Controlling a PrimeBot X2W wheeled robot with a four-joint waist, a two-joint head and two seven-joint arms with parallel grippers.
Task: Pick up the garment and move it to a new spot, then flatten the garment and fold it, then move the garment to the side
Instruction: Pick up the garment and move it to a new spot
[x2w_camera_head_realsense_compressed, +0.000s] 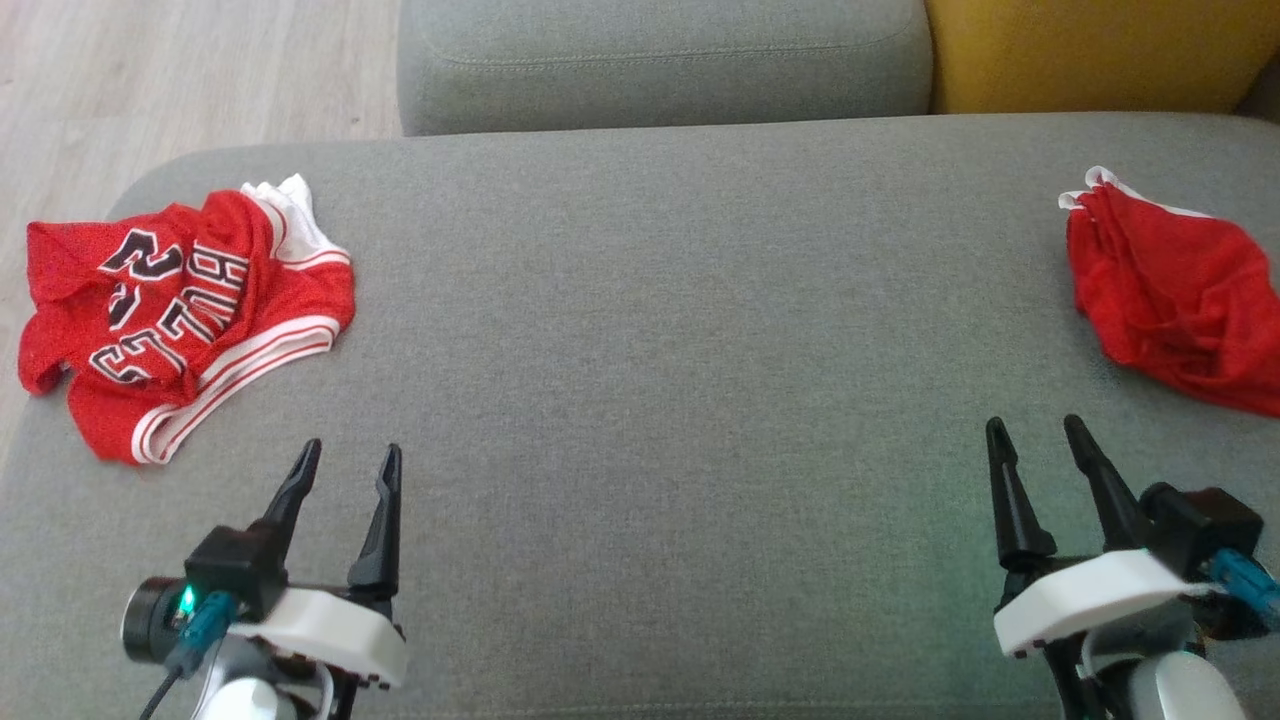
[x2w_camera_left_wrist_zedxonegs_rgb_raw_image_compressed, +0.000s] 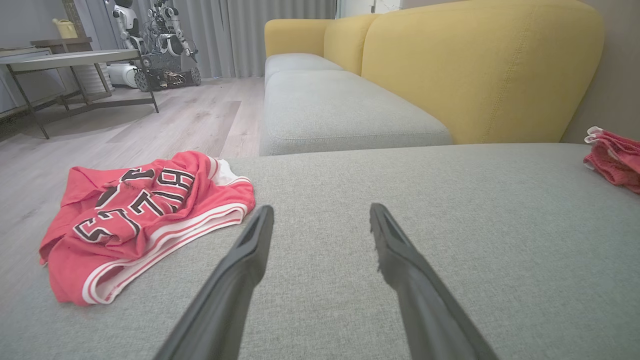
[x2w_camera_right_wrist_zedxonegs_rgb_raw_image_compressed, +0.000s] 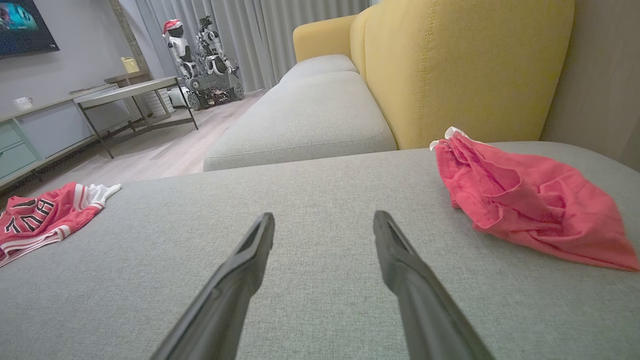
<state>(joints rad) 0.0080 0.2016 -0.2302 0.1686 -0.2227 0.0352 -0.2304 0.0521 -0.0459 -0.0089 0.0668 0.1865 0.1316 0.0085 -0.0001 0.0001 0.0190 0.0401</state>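
A crumpled red jersey (x2w_camera_head_realsense_compressed: 180, 305) with black lettering and white trim lies at the left end of the grey cushion (x2w_camera_head_realsense_compressed: 660, 330); it also shows in the left wrist view (x2w_camera_left_wrist_zedxonegs_rgb_raw_image_compressed: 145, 220) and the right wrist view (x2w_camera_right_wrist_zedxonegs_rgb_raw_image_compressed: 42, 217). A second red garment (x2w_camera_head_realsense_compressed: 1175, 295), plain and bunched, lies at the right end (x2w_camera_right_wrist_zedxonegs_rgb_raw_image_compressed: 525, 202) (x2w_camera_left_wrist_zedxonegs_rgb_raw_image_compressed: 615, 157). My left gripper (x2w_camera_head_realsense_compressed: 350, 465) (x2w_camera_left_wrist_zedxonegs_rgb_raw_image_compressed: 320, 215) hovers open just below and right of the jersey, nothing between its fingers. My right gripper (x2w_camera_head_realsense_compressed: 1035, 435) (x2w_camera_right_wrist_zedxonegs_rgb_raw_image_compressed: 322, 222) is open and empty, below and left of the plain garment.
A second grey seat cushion (x2w_camera_head_realsense_compressed: 660, 60) and a yellow backrest (x2w_camera_head_realsense_compressed: 1095, 50) lie beyond. Wooden floor (x2w_camera_head_realsense_compressed: 170, 70) is off the cushion's left edge. Farther off in the room stand a metal-legged table (x2w_camera_left_wrist_zedxonegs_rgb_raw_image_compressed: 75, 62) and a parked robot (x2w_camera_right_wrist_zedxonegs_rgb_raw_image_compressed: 205, 60).
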